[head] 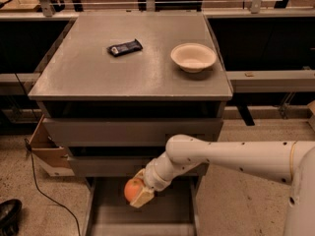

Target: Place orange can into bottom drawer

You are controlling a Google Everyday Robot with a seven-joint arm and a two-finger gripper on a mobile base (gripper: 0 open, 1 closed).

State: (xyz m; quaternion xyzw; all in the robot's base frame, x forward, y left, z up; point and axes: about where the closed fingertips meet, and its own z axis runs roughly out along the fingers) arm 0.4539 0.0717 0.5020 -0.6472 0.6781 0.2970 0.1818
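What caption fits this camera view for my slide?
Claw holds the orange can just above the open bottom drawer, not yet released.

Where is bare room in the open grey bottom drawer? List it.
The floor of the wide grey bottom drawer is bare left, right and in front of the gripper, which holds the round orange can over its back middle. Crowded only there, under the arm.

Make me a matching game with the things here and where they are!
Things:
1 orange can
2 bowl
3 snack bar
4 bottom drawer

Places:
A pulled open, lowest down
B cabinet top, right side
C held in the gripper, over the open drawer
D cabinet top, left of the bowl

Pairs: 1-C, 2-B, 3-D, 4-A
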